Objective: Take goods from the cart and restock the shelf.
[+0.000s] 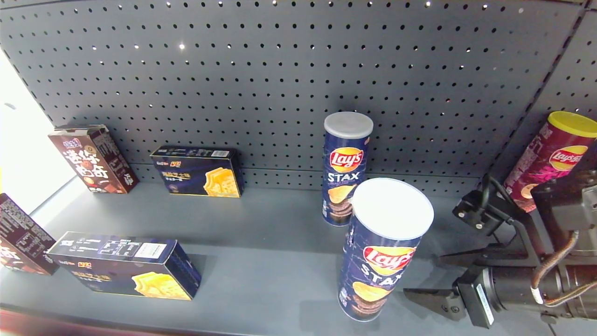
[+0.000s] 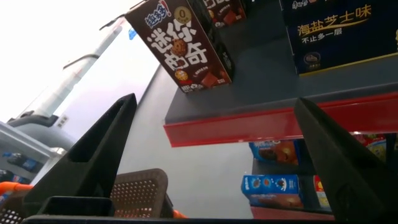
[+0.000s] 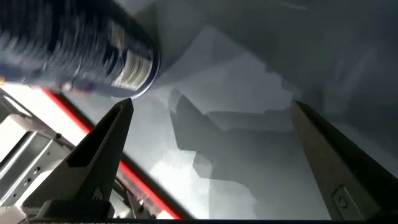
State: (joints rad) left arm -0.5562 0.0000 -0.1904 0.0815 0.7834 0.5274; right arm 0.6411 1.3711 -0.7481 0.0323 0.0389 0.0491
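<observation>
The left gripper (image 2: 216,99), with black wedge-shaped fingers, is spread wide and holds nothing. It sits below the red front edge of the grey metal shelf (image 1: 270,261), with a brown perforated plastic basket (image 2: 140,193) under it.

On the shelf, taking its dark perforated back panel (image 1: 280,70) as 12 o'clock:
- A dark brown cardboard box (image 1: 21,238) stands at the 9 o'clock edge.
- A second dark brown snack box with white lettering (image 1: 93,158) stands tilted at 10 o'clock, against the panel.
- A flat navy cardboard cracker box with a yellow picture (image 1: 126,263) lies at 7 o'clock, near the front edge.
- A matching navy cracker box (image 1: 198,171) stands at 11 o'clock, by the panel.

A navy-blue cardboard crisp can with a grey plastic lid (image 1: 347,168) stands upright at about 1 o'clock. Just in front of it, at 5 o'clock, stands the navy-blue cardboard crisp can with a white plastic lid (image 1: 385,247). It is also upright, with a red-and-yellow logo and pictured crisps on its side.

The right gripper (image 1: 423,274) lies at that can's 3 o'clock, just beside it. Its black fingers are parted and empty, and the can is outside them.

A maroon crisp can with a yellow lid (image 1: 555,154) stands at 2 o'clock.
</observation>
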